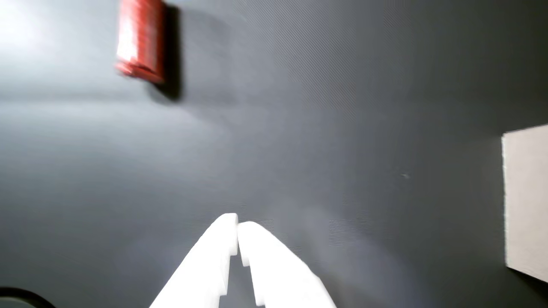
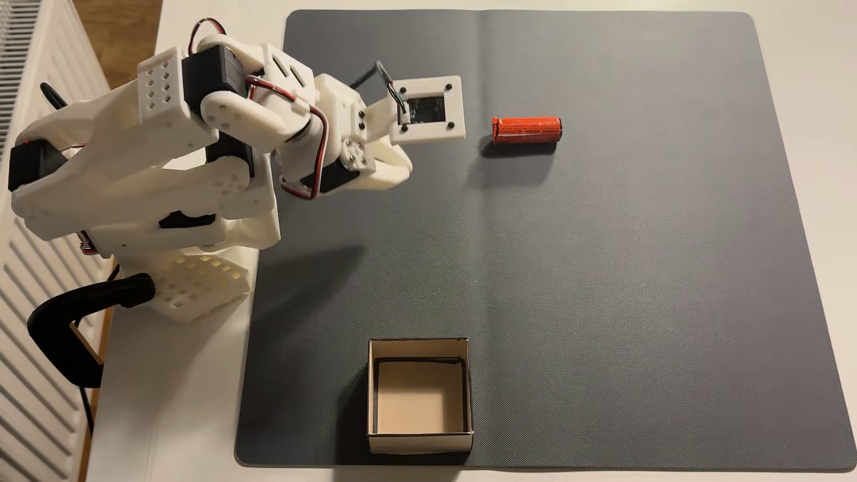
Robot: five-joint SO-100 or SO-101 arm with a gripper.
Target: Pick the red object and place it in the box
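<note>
The red object [image 2: 526, 129] is a small orange-red cylinder lying on its side on the grey mat, in the upper middle of the fixed view. In the wrist view the red object [image 1: 140, 40] sits at the top left, blurred. The box [image 2: 419, 395], open-topped with a tan floor, stands near the mat's front edge; a pale wall of the box [image 1: 526, 201] shows at the wrist view's right edge. My white gripper [image 1: 237, 222] is shut with nothing between its fingers. In the fixed view the gripper [image 2: 401, 169] hovers left of the red object, apart from it.
The grey mat [image 2: 603, 278] covers most of the white table. The arm's base [image 2: 195, 282] and a black clamp [image 2: 69, 324] stand at the left, beside a white radiator [image 2: 28, 278].
</note>
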